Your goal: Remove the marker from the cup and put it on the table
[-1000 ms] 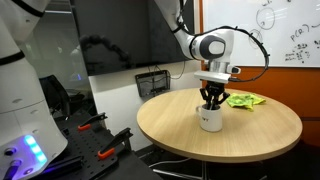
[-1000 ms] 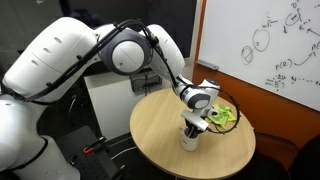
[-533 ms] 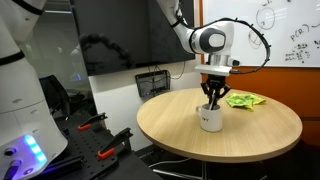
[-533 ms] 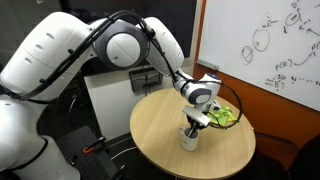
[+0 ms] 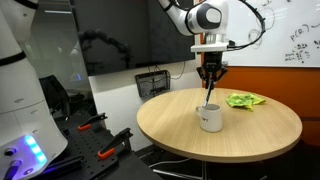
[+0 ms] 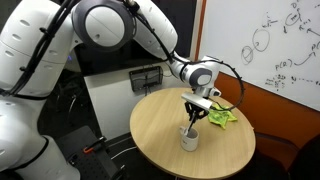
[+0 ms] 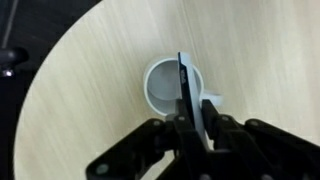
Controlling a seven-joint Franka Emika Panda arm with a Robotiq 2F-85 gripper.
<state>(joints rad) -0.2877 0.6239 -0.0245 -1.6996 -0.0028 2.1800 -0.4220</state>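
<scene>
The marker hides part of the cup, its held end buried inside the gripper

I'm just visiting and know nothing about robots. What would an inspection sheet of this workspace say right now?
Surface: round wooden table.
Job's things: white cup upright on the table; marker hanging upright over its mouth.
Clutter: green cloth behind the cup, apart from it.
Hand: hand shut on the marker.
Cables: black cable looping beside the wrist.
Surroundings: whiteboard, dark screen, orange-handled tools on a low bench.
</scene>
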